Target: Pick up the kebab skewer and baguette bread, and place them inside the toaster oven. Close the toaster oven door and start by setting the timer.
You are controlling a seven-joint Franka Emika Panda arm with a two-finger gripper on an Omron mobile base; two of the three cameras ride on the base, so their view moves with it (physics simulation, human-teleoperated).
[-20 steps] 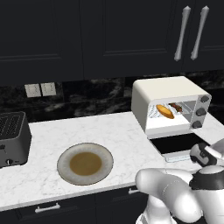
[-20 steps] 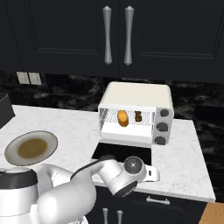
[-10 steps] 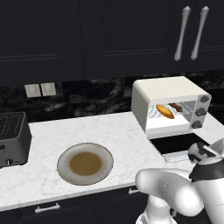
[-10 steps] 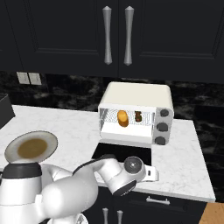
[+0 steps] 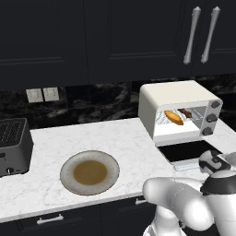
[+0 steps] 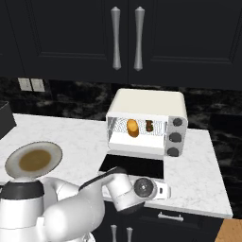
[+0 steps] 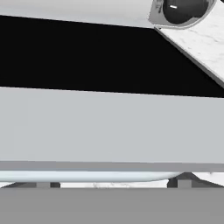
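Oven (image 5: 171, 97) holds one bread (image 5: 174, 117) and one skewer (image 5: 185, 112); one empty plate (image 5: 67, 179) on counter (image 5: 115, 138); tool state unclear.

Arm folded low and forward, wrist near horizontal — end effector (image 7: 113, 183) fingers apart, nothing visibly held.

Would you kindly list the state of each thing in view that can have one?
toaster oven: open.
toaster oven door: folded down flat.
baguette bread: on the rack inside.
kebab skewer: inside, beside the bread.
plate: empty.
upper cabinets: shut.
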